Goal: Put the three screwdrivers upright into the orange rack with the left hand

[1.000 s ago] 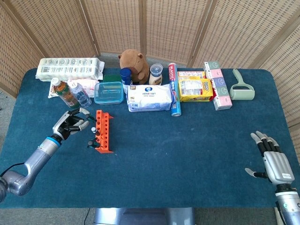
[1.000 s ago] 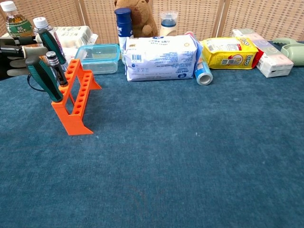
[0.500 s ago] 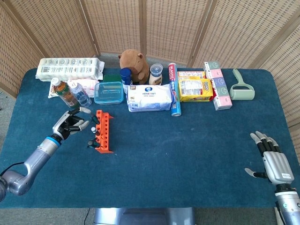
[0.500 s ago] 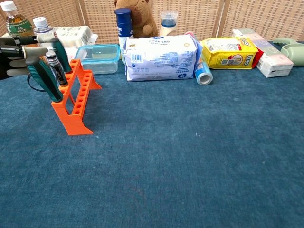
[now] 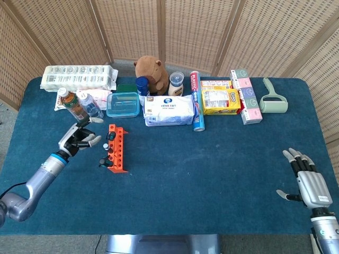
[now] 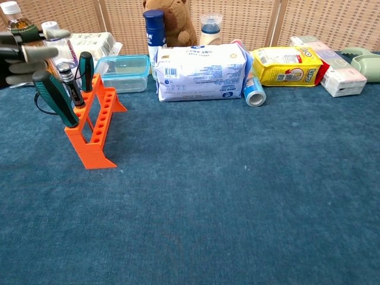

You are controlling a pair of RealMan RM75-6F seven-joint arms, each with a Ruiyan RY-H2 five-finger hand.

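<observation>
Blue cloth covers the wide table [image 5: 212, 169], the largest thing here. At its far edge there is a row of goods: a long white packet with round shapes [image 5: 79, 77], a white and blue soft pack of wipes [image 5: 169, 110], a yellow box [image 5: 220, 100] and a clear plastic box with a blue lid [image 5: 123, 104].

The orange plastic rack with a row of holes [image 6: 94, 124] stands on the cloth in front of the clear box. Three screwdrivers stand in it, handles up: one with a dark green ribbed handle [image 6: 54, 97] leaning at the near end, one with a black and silver handle [image 6: 70, 83] behind it, and one with a dark green handle [image 6: 86, 70] more upright further back.

The left hand [image 5: 79, 138] is just beside the rack, not touching it, fingers spread and holding nothing. The right hand [image 5: 307, 177] lies well apart at the other side of the table, fingers straight and apart, also with nothing in it.
</observation>
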